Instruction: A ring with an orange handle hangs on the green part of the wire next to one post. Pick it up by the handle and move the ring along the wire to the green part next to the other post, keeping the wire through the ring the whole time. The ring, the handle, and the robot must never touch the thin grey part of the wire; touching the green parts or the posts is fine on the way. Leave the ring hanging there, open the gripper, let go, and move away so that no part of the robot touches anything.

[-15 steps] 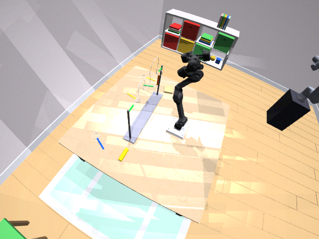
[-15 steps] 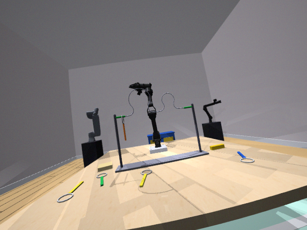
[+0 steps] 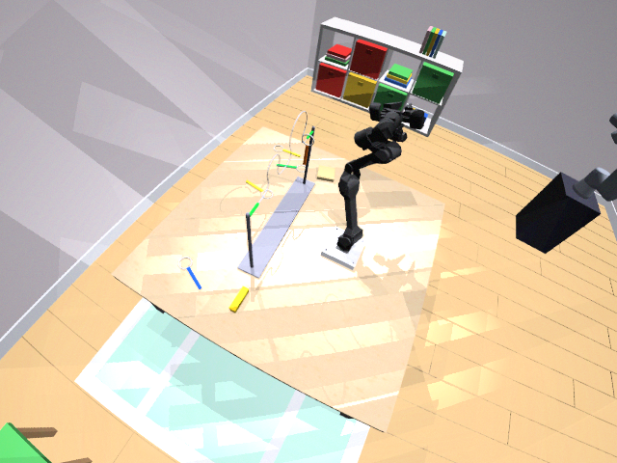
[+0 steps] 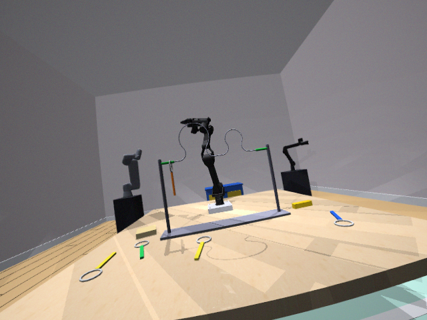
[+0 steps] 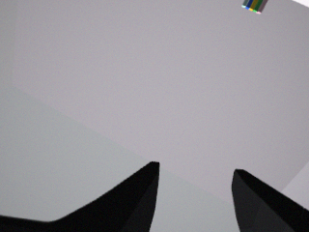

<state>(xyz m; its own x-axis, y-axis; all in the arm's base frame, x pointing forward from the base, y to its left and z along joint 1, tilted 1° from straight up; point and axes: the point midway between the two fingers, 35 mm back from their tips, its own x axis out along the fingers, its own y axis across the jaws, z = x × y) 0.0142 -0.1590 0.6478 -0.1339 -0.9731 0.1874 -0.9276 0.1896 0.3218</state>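
Observation:
The ring hangs on the green part of the wire beside the left post in the exterior view. Its orange handle points down, apart from the post. The thin grey wire bends in two tall humps to the other green part at the other post. My gripper is partly open and empty, high up and well away from the handle. In the exterior view it overlaps the first hump; the depth gap is hard to judge there.
The posts stand on a grey base plate. Loose rings with yellow handles, a green handle and a blue handle lie on the table, with a yellow block and a tan block.

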